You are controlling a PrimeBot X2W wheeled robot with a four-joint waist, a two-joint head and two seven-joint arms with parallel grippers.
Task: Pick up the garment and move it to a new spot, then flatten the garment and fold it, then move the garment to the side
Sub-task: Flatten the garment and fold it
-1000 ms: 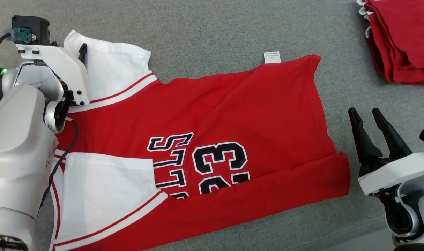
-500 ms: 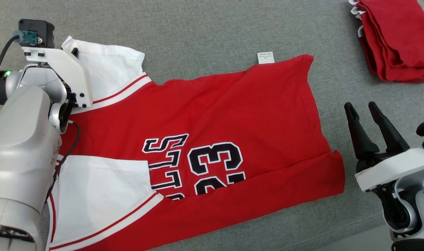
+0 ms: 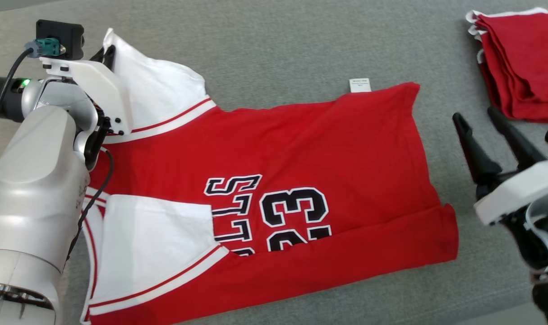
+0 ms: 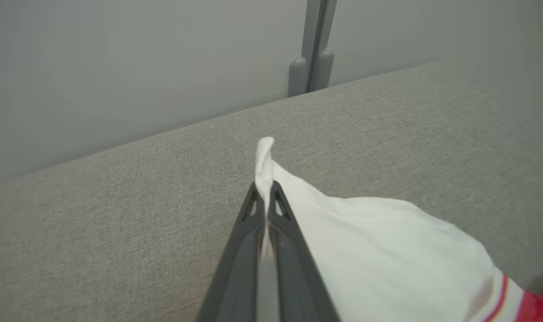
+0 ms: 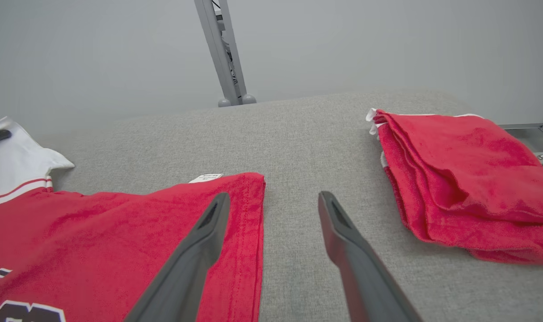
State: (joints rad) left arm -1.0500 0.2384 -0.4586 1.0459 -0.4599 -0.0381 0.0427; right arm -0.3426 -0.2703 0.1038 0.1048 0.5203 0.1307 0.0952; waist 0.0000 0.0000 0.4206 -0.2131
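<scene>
The garment (image 3: 301,149) is a red jersey with white sleeves and black "23" lettering, spread flat on the grey cushion with its lower strip folded up. My left gripper (image 3: 108,47) is shut on the tip of the far white sleeve (image 3: 156,92), which lifts off the cushion. In the left wrist view the fingers (image 4: 264,197) pinch that white sleeve corner (image 4: 264,156). My right gripper (image 3: 479,117) stands open beside the jersey's hem edge, holding nothing. In the right wrist view the right gripper (image 5: 271,199) hovers just past the hem (image 5: 249,214), over bare cushion.
A stack of folded red garments (image 3: 522,63) lies at the far right of the cushion (image 3: 274,40). The stack (image 5: 459,179) sits right of my right fingers. A grey wall and a metal post (image 5: 222,53) stand behind the cushion's far edge.
My left gripper closed on the far sleeve tip and raised it slightly. The head camera shifted, so the whole scene slid; the right arm rose a little at the right edge.
</scene>
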